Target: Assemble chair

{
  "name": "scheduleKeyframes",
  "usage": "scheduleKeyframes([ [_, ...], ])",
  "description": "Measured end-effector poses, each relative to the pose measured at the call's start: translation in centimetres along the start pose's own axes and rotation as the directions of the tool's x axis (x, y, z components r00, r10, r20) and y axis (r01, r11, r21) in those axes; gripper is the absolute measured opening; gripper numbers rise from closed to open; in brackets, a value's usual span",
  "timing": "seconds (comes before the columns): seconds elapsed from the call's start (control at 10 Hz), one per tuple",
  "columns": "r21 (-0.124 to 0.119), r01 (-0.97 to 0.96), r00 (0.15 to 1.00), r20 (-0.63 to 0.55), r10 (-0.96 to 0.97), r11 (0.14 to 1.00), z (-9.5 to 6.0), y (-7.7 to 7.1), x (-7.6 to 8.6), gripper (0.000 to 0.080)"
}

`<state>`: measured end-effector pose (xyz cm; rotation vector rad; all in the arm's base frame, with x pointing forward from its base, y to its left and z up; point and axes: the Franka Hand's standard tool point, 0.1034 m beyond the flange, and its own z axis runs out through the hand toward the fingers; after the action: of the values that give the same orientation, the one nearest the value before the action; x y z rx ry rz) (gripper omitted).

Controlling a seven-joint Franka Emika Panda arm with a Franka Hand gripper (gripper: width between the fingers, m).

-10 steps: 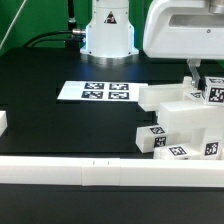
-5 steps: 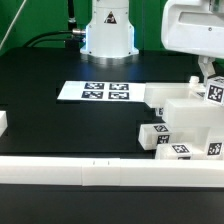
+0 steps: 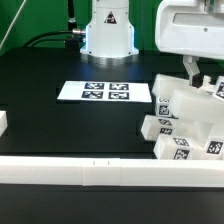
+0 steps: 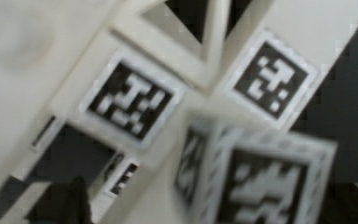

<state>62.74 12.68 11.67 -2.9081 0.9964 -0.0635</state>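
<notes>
The chair's chunky white pieces [image 3: 185,118], with black-and-white tags, sit bunched at the exterior view's right and are tilted. My gripper [image 3: 204,76] reaches down from above, its fingers [image 3: 189,69] closed around the top edge of the upper chair piece [image 3: 200,95]. In the wrist view the tagged white faces of the chair [image 4: 131,100] fill the picture, close and blurred. My fingertips do not show clearly there.
The marker board [image 3: 105,92] lies flat at the table's middle. A long low white border rail [image 3: 90,172] runs along the front edge, and a short white block [image 3: 3,122] sits at the exterior view's left. The robot base [image 3: 108,30] stands at the back.
My gripper has moved slightly toward the exterior view's right. The chair pieces have turned and tilted with it, their left end swinging away from the marker board.
</notes>
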Motion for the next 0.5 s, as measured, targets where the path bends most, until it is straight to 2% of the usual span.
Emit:
scheduleKeyframes([
  [0.2,0.000,0.040,0.999,0.002,-0.040,0.999,0.07,0.01,-0.06,0.0645],
  [0.5,-0.001,0.238,0.971,0.000,-0.238,0.971,0.03,0.49,0.50,0.0648],
])
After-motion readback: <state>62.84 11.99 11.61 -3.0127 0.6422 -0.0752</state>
